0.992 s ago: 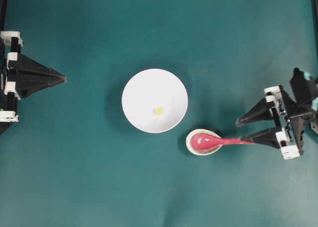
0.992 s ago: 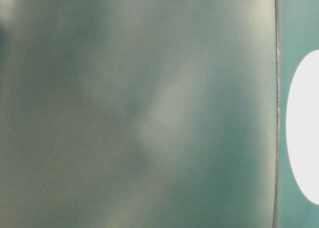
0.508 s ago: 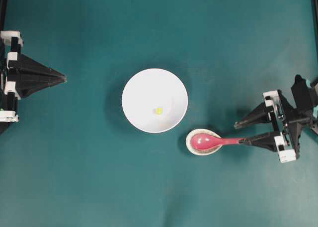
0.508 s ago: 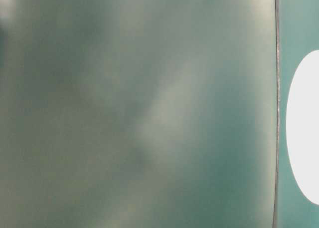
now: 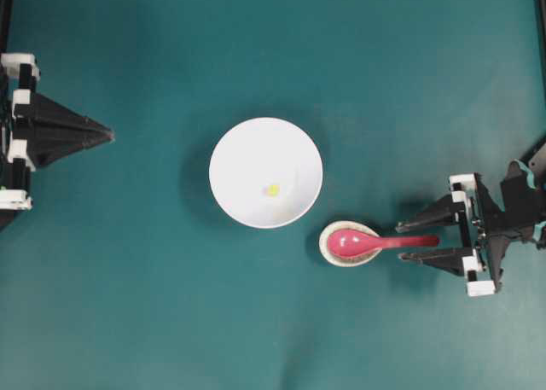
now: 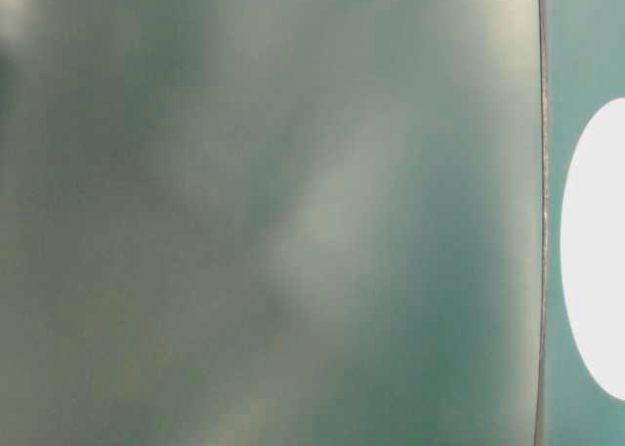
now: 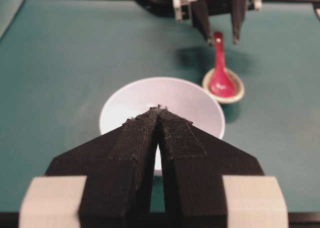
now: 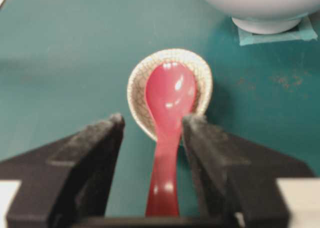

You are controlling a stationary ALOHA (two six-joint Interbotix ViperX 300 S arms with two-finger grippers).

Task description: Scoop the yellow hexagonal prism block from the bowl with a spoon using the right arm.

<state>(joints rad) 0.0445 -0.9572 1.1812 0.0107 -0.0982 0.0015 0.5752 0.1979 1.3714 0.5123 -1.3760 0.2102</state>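
Observation:
The white bowl stands mid-table with the tiny yellow hexagonal prism block inside it. To its lower right the pink-red spoon rests with its scoop in a small speckled dish, handle pointing right. My right gripper is open, one finger on each side of the handle. In the right wrist view the spoon runs between the fingers of the right gripper, nearer the right-hand one, with a gap on the left. My left gripper is shut at the far left, empty.
The bowl's foot sits on a patch of teal tape. In the left wrist view the left gripper hides the bowl's middle. The table-level view is a blur with only a white edge of the bowl.
My right gripper has lowered toward the table and squared up, so its open fingers now straddle the spoon's handle. The spoon, bowl, block and left arm have not moved.

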